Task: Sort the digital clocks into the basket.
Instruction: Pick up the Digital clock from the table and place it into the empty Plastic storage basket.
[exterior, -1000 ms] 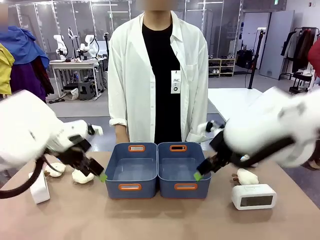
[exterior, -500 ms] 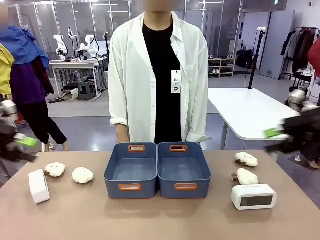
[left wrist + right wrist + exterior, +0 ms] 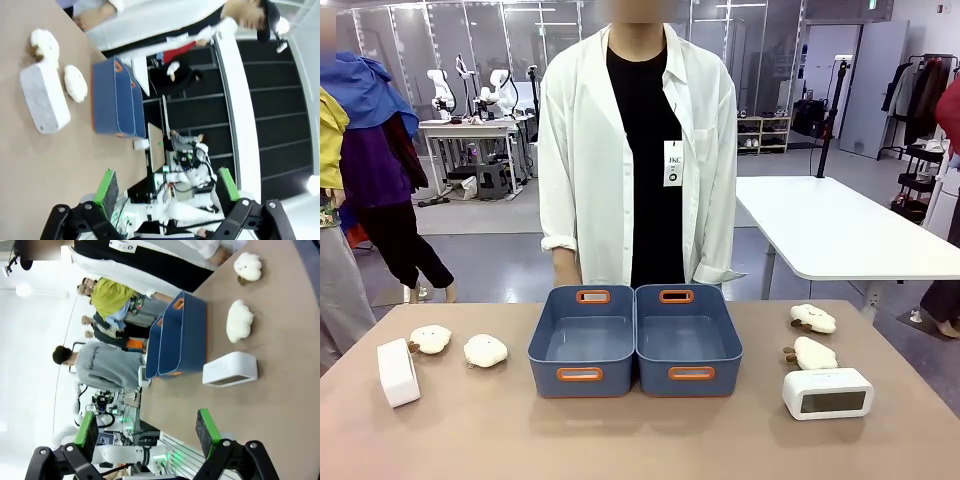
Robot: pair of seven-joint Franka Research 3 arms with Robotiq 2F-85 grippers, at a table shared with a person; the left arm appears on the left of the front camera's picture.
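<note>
**Item 1. Baskets.** A left basket [image 3: 550,372] and a right basket [image 3: 720,372], both blue plastic with orange-rimmed handle slots, are set side by side and touching at the middle of the table [image 3: 640,445]. Which of the two is meant for the sorting cannot be told.

**Item 2. Left digital clock [image 3: 397,372].** A white case is placed on the table well to the left of the baskets. Its face is turned away from the front camera. It is outside the baskets.

**Item 3. Right digital clock [image 3: 827,393].** A white case with a grey-green display faces the front camera. It is placed on the table to the right of the baskets, about level with their front walls. It is outside the baskets.

**Item 4. Plush toys.** Two are laid left of the baskets [image 3: 430,339] [image 3: 486,350], between the left digital clock and the left basket. Two more are laid right of the baskets [image 3: 813,318] [image 3: 814,353], just behind the right digital clock.

**Item 5. Person [image 3: 638,150].** The person is stood directly behind the baskets, in a white shirt over a black top.

**Item 6. Left gripper [image 3: 167,192].** The jaws are spread wide and nothing is held between the green pads. It is kept well apart from the baskets, off to their left.

**Item 7. Right gripper [image 3: 147,432].** The jaws are spread wide and nothing is held. It is kept well apart from the baskets, off to their right.
</note>
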